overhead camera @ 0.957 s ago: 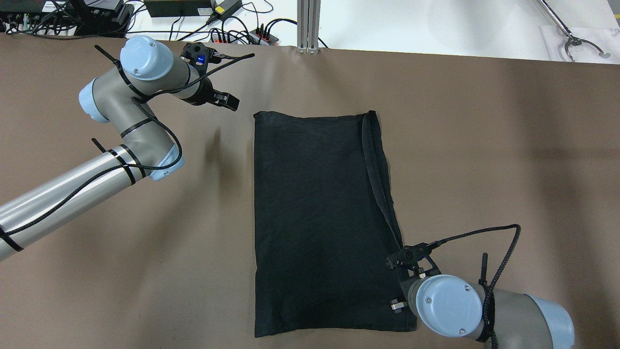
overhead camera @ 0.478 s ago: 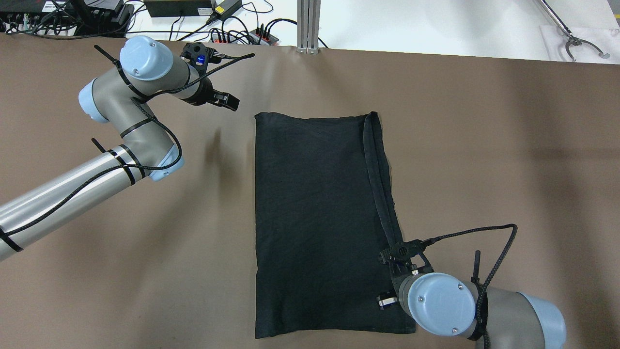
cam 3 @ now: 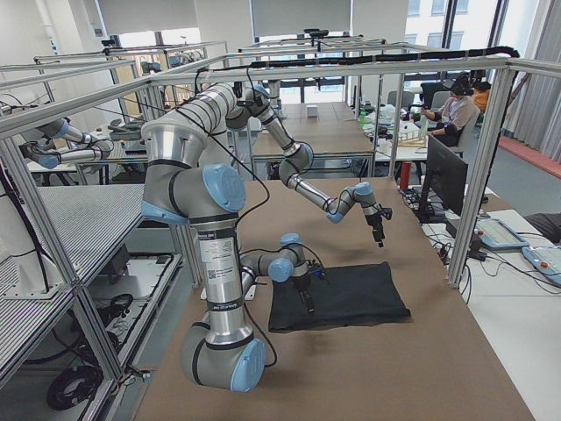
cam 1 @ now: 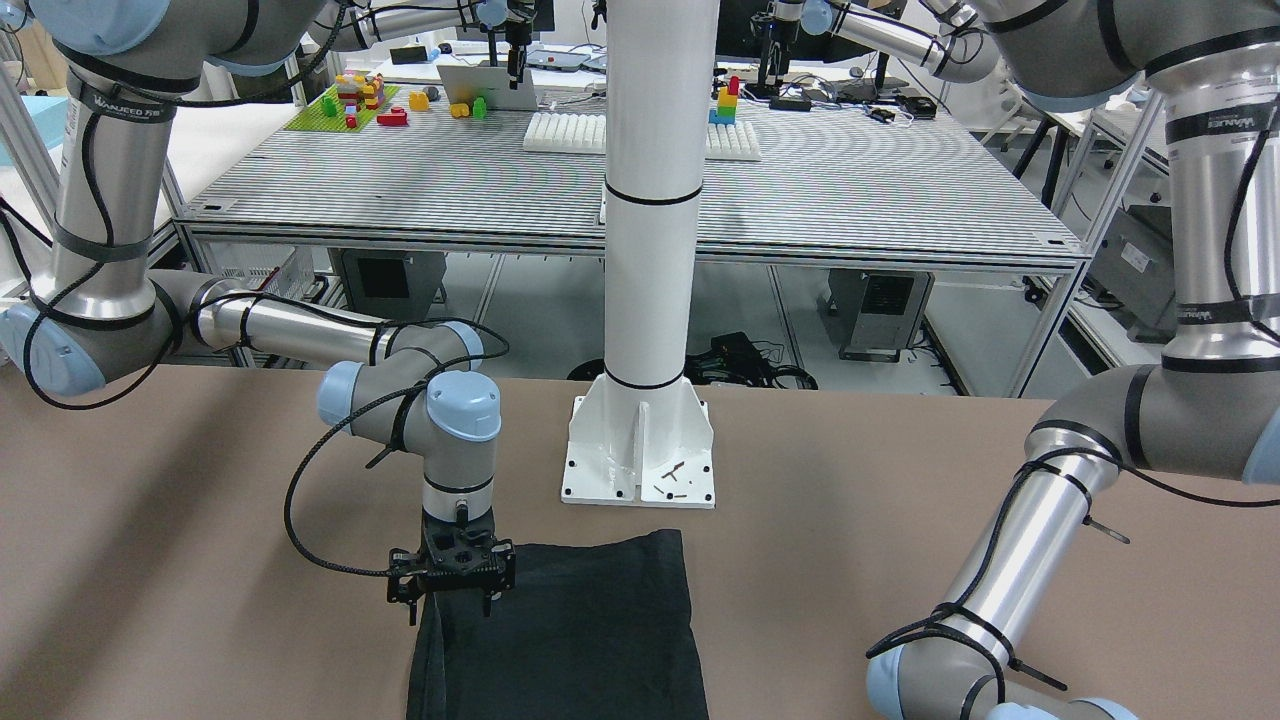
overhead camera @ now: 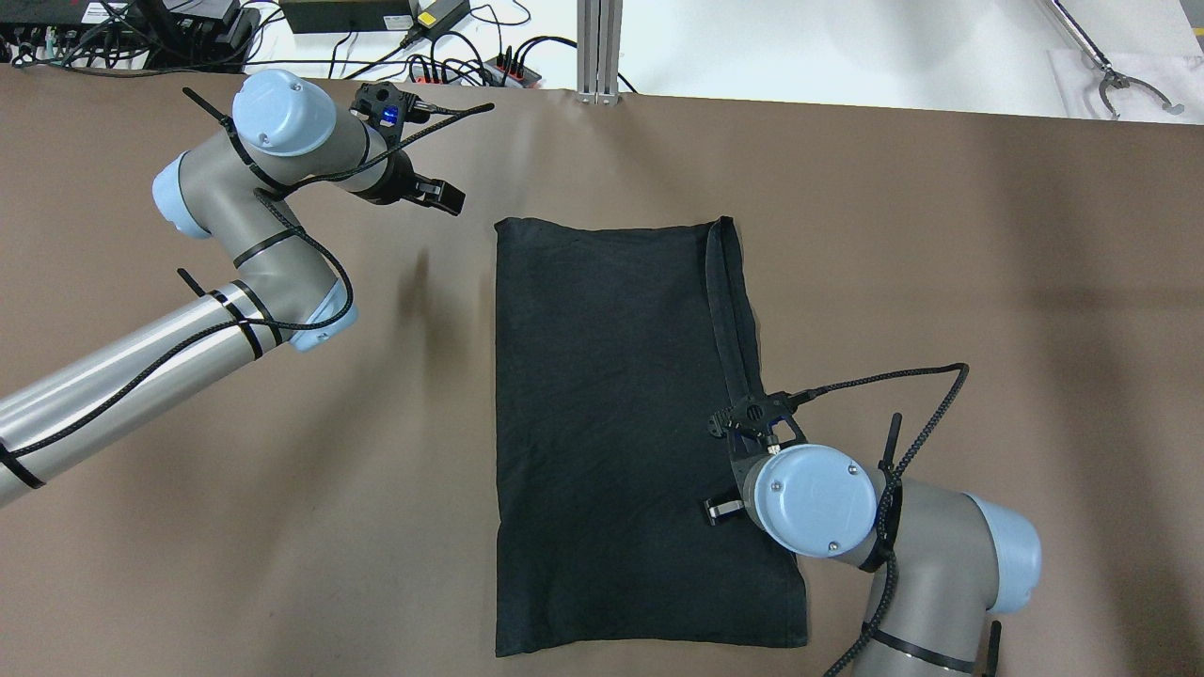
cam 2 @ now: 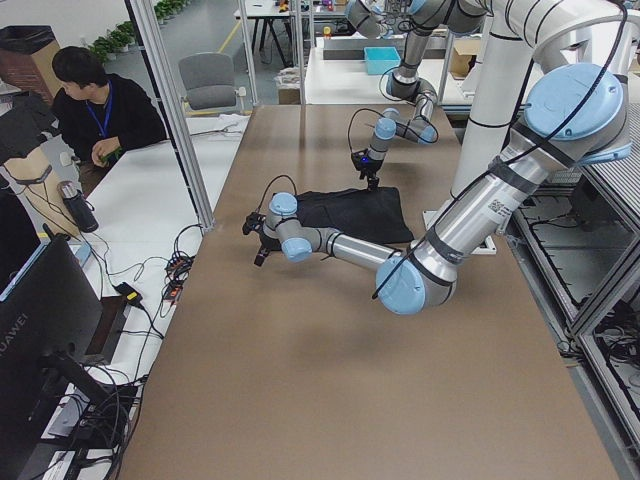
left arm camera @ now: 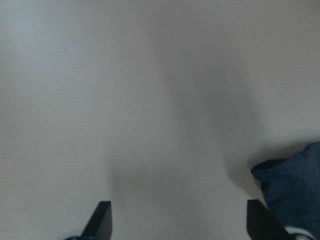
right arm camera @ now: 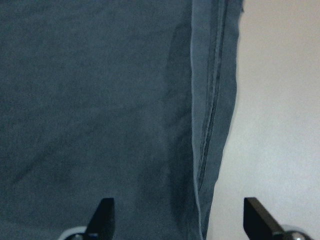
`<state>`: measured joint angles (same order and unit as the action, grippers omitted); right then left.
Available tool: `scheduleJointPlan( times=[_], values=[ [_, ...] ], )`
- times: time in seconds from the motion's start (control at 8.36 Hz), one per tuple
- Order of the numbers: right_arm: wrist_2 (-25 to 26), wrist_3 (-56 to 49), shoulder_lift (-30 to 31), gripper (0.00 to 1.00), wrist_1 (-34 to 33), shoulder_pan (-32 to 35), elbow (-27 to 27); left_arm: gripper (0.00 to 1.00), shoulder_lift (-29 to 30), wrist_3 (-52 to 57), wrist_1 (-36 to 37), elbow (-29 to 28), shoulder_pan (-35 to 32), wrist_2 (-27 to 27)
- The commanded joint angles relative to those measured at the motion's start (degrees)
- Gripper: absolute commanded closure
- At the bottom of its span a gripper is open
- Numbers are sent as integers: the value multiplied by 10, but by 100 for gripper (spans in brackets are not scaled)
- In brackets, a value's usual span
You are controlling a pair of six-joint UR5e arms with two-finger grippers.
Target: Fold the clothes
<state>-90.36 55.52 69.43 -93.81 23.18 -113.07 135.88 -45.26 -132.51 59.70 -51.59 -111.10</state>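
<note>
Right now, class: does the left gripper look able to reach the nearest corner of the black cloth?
Probably yes. The left gripper hovers open just beside a corner of the black cloth. Only bare table lies between them, and nothing blocks the way.

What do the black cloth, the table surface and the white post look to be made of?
Black cloth: soft woven or knit fabric, matte; it lies limp with fine creases and a stitched hem. Table surface: a matte brown sheet, perhaps paper or vinyl. White post: probably painted metal, glossy, with a bolted base plate.
</note>
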Motion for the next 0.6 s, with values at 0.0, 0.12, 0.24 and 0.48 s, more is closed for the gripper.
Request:
scheduleJointPlan(
  times=[0.0, 0.12, 0.24, 0.48],
  values=[
    [0, -68, -11, 7, 5, 22, 42, 5, 0, 0, 1, 1, 0, 0],
    [1, -67, -11, 7, 4, 22, 51, 5, 0, 0, 1, 1, 0, 0],
    [1, -67, -11, 7, 4, 22, 56, 5, 0, 0, 0, 1, 0, 0],
    [1, -70, -11, 7, 12, 30, 74, 5, 0, 0, 0, 2, 0, 0]
  ],
)
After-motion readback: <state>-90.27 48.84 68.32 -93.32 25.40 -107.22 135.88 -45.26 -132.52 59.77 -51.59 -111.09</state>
